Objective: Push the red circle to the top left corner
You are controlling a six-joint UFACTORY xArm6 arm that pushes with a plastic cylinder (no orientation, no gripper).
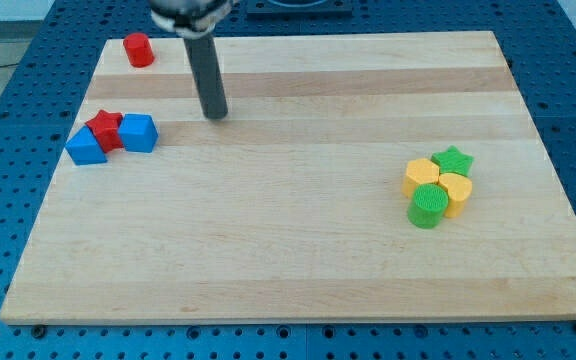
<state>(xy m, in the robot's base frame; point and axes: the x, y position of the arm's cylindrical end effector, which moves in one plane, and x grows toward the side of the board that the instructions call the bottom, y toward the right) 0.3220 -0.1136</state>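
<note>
The rod's tip rests on the wooden board, touching no block and holding nothing. The red circle stands up and to the view's left of it, near the board's top left corner. A red star between two blue blocks lies to the view's lower left; a yellow and green cluster sits well apart to the right.

The red circle, a short upright cylinder, stands near the board's top left corner.
</note>
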